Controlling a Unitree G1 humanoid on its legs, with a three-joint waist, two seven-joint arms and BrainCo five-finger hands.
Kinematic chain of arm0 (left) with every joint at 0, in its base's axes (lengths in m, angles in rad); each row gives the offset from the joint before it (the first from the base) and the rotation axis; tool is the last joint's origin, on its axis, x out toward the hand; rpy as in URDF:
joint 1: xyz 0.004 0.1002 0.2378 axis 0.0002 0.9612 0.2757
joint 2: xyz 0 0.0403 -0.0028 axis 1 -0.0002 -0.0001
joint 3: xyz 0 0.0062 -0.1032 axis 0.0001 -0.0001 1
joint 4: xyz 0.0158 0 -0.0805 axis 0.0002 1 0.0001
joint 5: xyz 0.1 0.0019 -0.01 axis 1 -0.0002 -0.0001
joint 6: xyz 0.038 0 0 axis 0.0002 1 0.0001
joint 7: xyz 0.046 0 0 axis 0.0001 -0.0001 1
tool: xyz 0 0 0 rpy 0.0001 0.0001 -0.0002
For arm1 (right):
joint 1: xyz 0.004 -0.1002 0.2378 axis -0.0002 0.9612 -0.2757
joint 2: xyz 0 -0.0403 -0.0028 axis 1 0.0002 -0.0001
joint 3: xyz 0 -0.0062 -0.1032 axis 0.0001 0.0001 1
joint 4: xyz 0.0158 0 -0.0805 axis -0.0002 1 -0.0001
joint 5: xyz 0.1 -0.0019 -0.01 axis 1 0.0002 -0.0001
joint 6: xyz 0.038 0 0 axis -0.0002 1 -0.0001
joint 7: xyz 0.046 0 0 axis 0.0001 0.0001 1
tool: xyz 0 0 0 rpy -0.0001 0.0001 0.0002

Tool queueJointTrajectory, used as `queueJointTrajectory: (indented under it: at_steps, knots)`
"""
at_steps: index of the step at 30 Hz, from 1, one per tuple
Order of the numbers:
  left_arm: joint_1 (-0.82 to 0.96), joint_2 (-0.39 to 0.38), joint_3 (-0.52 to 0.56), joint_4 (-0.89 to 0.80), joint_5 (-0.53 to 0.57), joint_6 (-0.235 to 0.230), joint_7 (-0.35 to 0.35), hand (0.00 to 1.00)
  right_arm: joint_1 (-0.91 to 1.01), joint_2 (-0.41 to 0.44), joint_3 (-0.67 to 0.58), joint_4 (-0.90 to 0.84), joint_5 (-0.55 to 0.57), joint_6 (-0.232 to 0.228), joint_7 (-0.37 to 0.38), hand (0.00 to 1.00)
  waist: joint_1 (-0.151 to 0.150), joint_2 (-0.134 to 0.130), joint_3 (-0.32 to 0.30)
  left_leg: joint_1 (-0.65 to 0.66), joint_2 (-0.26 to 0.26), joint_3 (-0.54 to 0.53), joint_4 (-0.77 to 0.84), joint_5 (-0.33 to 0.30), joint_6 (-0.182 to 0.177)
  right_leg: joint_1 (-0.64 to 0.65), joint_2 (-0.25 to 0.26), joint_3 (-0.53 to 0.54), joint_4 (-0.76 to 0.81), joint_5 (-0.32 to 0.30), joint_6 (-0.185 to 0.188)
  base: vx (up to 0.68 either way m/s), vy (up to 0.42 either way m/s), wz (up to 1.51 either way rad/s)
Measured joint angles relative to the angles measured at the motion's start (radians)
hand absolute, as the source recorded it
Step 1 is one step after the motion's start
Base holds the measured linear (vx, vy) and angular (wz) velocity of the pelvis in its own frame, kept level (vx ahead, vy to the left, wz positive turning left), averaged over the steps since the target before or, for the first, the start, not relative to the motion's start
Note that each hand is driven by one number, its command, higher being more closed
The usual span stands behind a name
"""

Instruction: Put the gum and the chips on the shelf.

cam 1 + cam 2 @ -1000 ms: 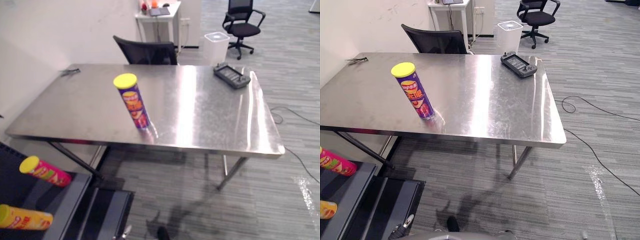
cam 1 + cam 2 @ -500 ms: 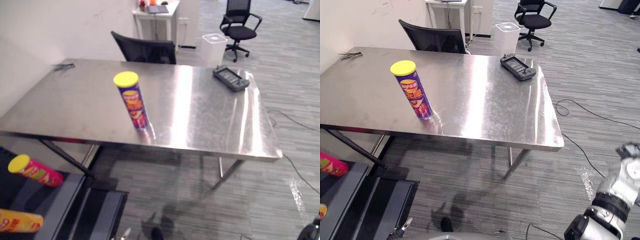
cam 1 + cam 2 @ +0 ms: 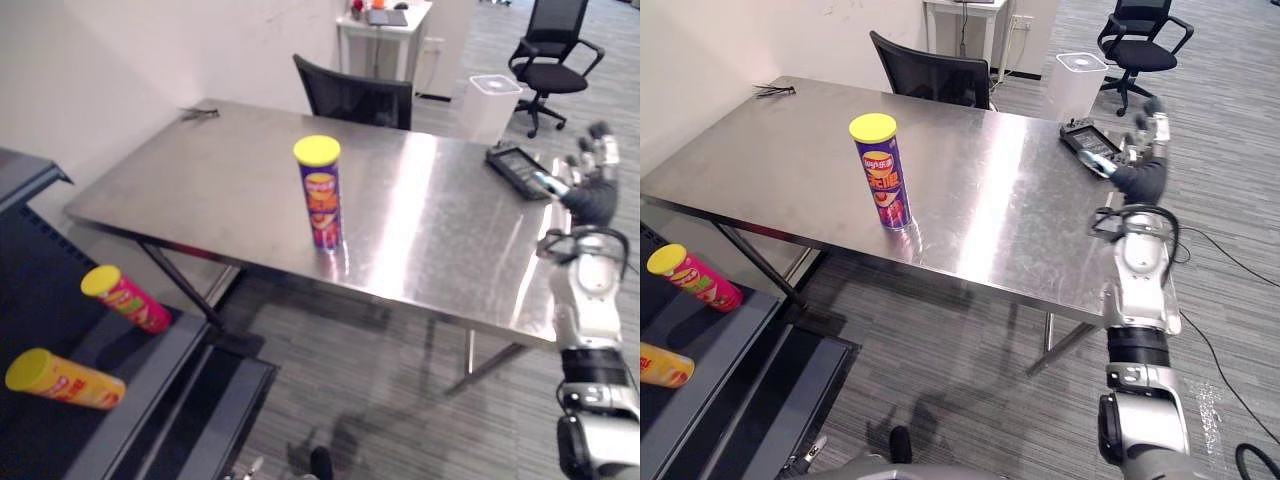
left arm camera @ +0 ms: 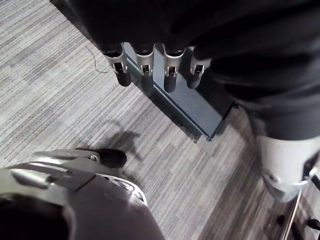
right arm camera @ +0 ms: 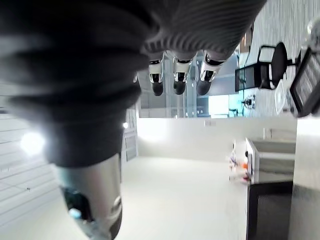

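Right hand [image 3: 1140,165] raised, chips can [image 3: 883,172] upright

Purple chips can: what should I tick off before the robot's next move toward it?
1. Purple chips can upright on the steel table: ok.
2. Right hand open and empty: ok.
3. Right hand close to the can: not ok; it hovers near the table's right edge.
4. Left hand open and empty: ok.
5. Room on the shelf beside the pink can and yellow can: ok.
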Motion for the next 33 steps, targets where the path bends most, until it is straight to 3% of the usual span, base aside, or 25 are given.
queueJointTrajectory:
  at_steps: [5,13,20,33]
  knots:
    - [0.002,-0.002,0.002,-0.008,0.002,0.001,0.0,0.0,-0.026,0.029,0.132,0.0,-0.012,0.018,0.054,0.0,0.025,-0.001,0.029,-0.003,-0.008,-0.026,0.0,0.002,0.004,0.016,-0.002,-0.031,-0.003,-0.001,0.001,0.01,0.014,0.15]
    - [0.006,-0.011,0.03,-0.017,0.029,0.002,0.001,0.0,-0.092,0.081,0.224,0.064,-0.008,0.04,0.085,0.0,0.041,-0.003,0.043,-0.009,-0.012,-0.051,0.0,0.006,0.009,0.027,-0.002,-0.059,-0.004,-0.001,0.001,0.03,0.006,0.11]
    - [0.006,-0.011,0.03,-0.018,0.029,0.003,0.002,0.0,-0.099,0.118,0.263,0.091,0.038,0.06,0.094,0.0,0.044,-0.002,0.061,-0.01,-0.011,-0.064,0.0,0.008,0.011,0.034,0.002,-0.077,-0.004,-0.001,0.001,0.01,-0.002,0.05]
    - [-0.001,-0.015,0.029,-0.054,0.021,0.013,0.007,0.0,-0.246,0.146,0.293,0.24,0.049,0.096,0.089,0.0,0.088,-0.008,0.081,-0.037,0.0,-0.068,0.007,0.021,0.017,0.013,0.012,-0.076,0.0,0.003,0.004,0.01,-0.002,0.02]
